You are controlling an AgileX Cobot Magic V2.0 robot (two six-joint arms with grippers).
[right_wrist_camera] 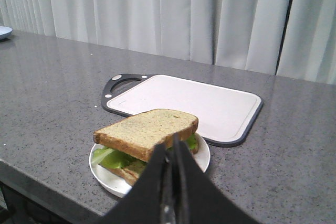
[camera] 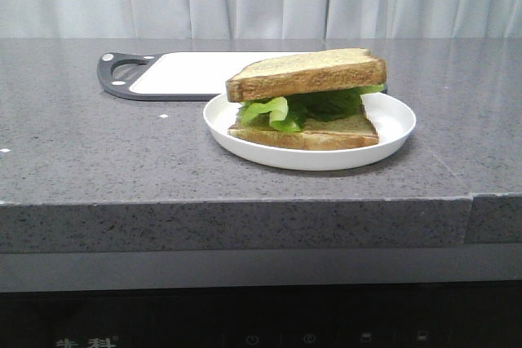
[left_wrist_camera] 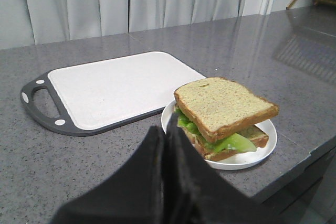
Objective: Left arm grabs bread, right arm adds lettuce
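Note:
A tan bread slice (camera: 306, 73) lies on top of green ruffled lettuce (camera: 285, 110), which rests on a second slice (camera: 326, 132) on a white plate (camera: 395, 124). No hole shows in either slice. Neither arm is in the front view. In the left wrist view my left gripper (left_wrist_camera: 167, 129) is shut and empty, back from the plate (left_wrist_camera: 236, 160), with the top slice (left_wrist_camera: 223, 103) and lettuce (left_wrist_camera: 233, 142) beyond it. In the right wrist view my right gripper (right_wrist_camera: 173, 145) is shut and empty, in front of the top slice (right_wrist_camera: 144, 129), lettuce (right_wrist_camera: 110, 158) and plate (right_wrist_camera: 105, 174).
A white cutting board with a black rim and handle (camera: 188, 71) lies behind the plate; it also shows in the left wrist view (left_wrist_camera: 115, 87) and the right wrist view (right_wrist_camera: 194, 100). The plate stands near the grey counter's front edge (camera: 245, 201). White curtains hang behind.

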